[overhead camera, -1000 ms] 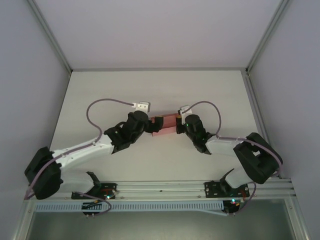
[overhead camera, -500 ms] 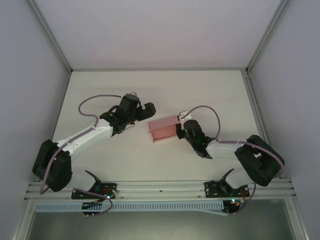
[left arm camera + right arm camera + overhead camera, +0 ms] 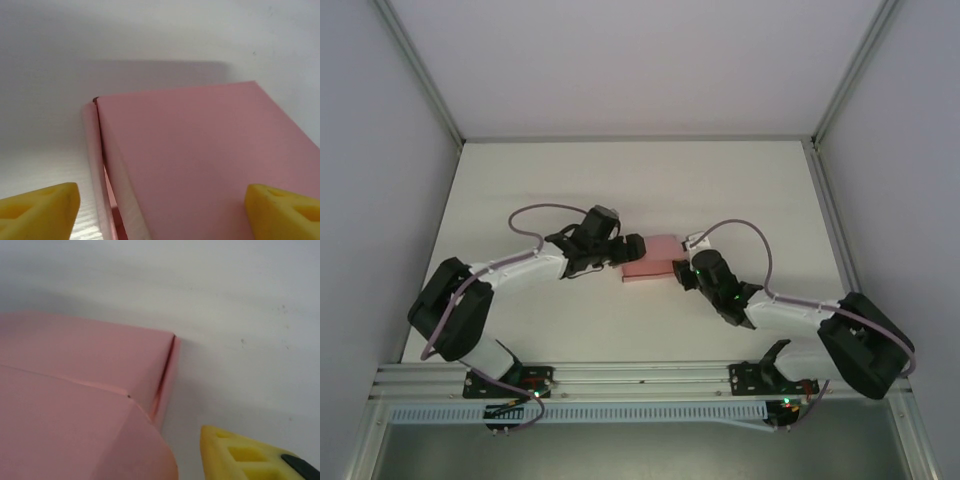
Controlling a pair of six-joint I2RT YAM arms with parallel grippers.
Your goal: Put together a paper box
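Observation:
The pink paper box (image 3: 651, 258) lies flat on the white table (image 3: 550, 180), between the two grippers. My left gripper (image 3: 626, 250) is at its left end and open. In the left wrist view the box (image 3: 200, 160) sits between the two yellow fingertips (image 3: 42, 210), its lid lifted a little along the left edge. My right gripper (image 3: 681, 270) is at the box's right end. In the right wrist view one yellow finger (image 3: 250, 455) stands just off the box corner (image 3: 100, 360), and a rounded pink flap (image 3: 100, 440) hides the other finger.
The table is enclosed by pale walls with metal corner posts (image 3: 420, 70). An aluminium rail (image 3: 640, 378) runs along the near edge, by the arm bases. Bare tabletop lies behind the box and to both sides.
The left arm has come down at the box's left end. The box's lid, standing open half a second ago, now lies nearly flat.

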